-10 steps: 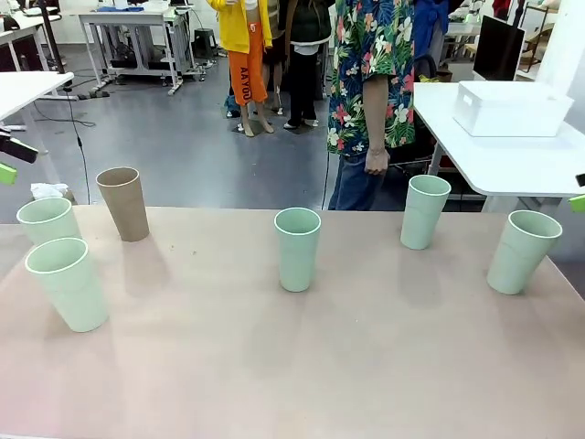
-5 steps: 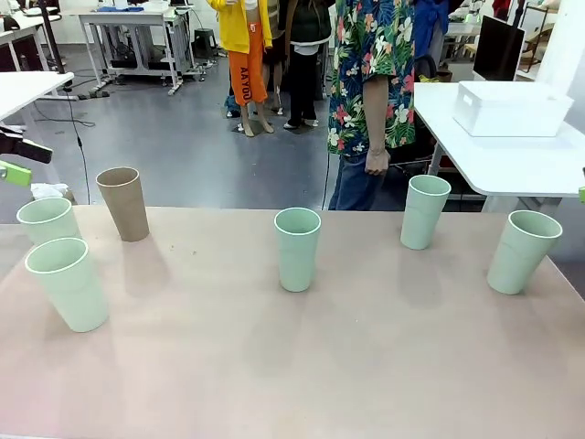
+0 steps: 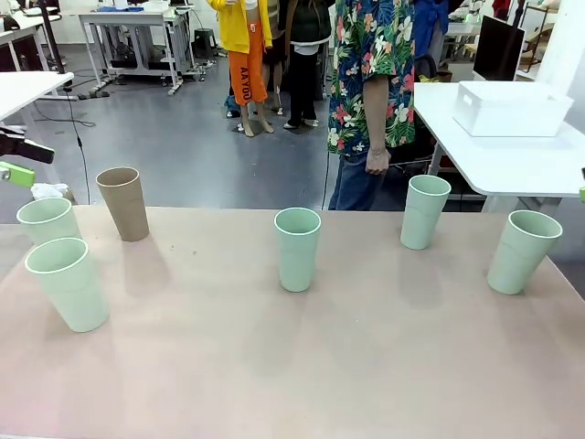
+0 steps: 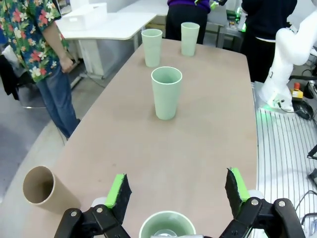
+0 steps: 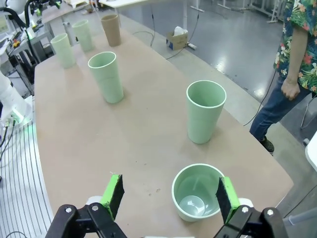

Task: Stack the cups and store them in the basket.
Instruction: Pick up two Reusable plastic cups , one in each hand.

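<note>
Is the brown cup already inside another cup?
No, the brown cup stands apart on the table, touching no other cup.

Floor: smooth grey (image 3: 196, 137), glossy, with a black cable (image 3: 82, 146) lying on it.
Side table: white top (image 3: 512, 151), right of the front view.
Workbench: white-topped (image 3: 123, 18), wheeled, at the rear.
Light: bright reflections on the floor.

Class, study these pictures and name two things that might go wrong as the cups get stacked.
The two green cups at the table's left stand very close, so a tool closing on one might knock the other. The brown cup stands near the table's far edge, so a bump could send it to the floor.
</note>
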